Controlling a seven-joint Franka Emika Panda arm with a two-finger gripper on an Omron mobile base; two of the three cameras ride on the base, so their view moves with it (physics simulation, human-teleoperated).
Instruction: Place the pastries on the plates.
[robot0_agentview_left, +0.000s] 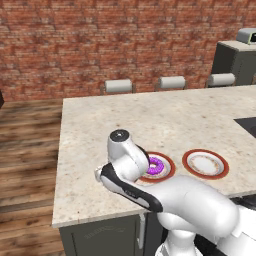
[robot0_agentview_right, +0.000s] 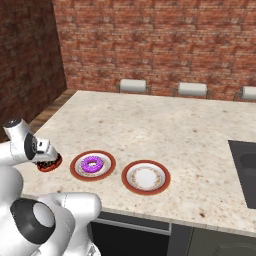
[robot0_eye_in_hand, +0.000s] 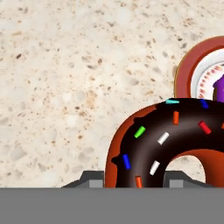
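Note:
The chocolate doughnut (robot0_eye_in_hand: 162, 140) with coloured sprinkles is held above the counter, left of both plates, also seen as the dark ring (robot0_agentview_right: 50, 164). My gripper (robot0_eye_in_hand: 136, 181) is shut on it, one dark fingertip (robot0_eye_in_hand: 94, 179) on each side of its near edge; from the right base camera the hand (robot0_agentview_right: 44, 154) sits right over it. The purple-iced doughnut (robot0_agentview_left: 155, 165) (robot0_agentview_right: 92, 164) rests in the middle of the left plate (robot0_agentview_left: 171, 169) (robot0_agentview_right: 76, 168), whose red-brown rim (robot0_eye_in_hand: 186, 74) shows close beside the chocolate one. The right plate (robot0_agentview_left: 205, 163) (robot0_agentview_right: 146, 177) holds nothing.
The speckled counter (robot0_agentview_right: 150, 125) ends close to the left of the held doughnut and just in front of the plates. A dark sink (robot0_agentview_right: 243, 170) is set in at the right. Stool backs (robot0_agentview_left: 118, 86) line the far edge, before a brick wall.

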